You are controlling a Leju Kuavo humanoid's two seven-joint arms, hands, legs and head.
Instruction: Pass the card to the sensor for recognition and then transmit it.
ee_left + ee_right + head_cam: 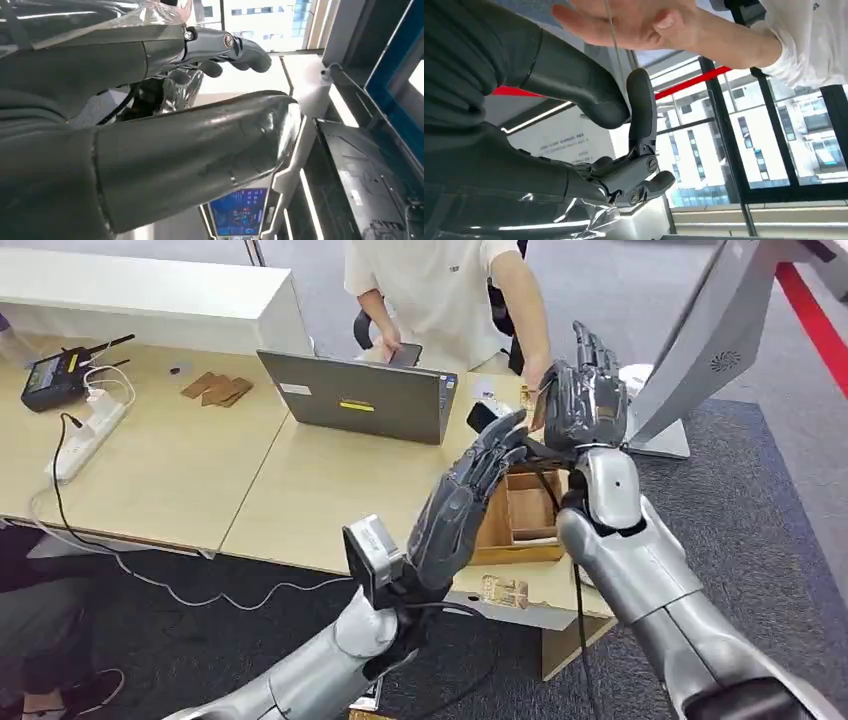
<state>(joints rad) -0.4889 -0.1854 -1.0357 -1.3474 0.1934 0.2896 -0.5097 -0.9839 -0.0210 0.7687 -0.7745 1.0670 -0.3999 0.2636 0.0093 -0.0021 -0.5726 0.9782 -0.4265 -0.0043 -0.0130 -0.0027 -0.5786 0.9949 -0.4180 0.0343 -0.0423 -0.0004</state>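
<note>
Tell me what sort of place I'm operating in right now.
Most likely an office or lab demo space. Light wooden desks carry a laptop and a power strip, a person in a white shirt sits behind them, and large windows look onto city buildings.

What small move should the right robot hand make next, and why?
Probably it should loosen its pinch and let the card go. In the right wrist view, the right robot hand pinches the thin card, seen edge-on, between its thumb and a finger. A person's hand lies against the card's far end, apparently ready to take it.
</note>
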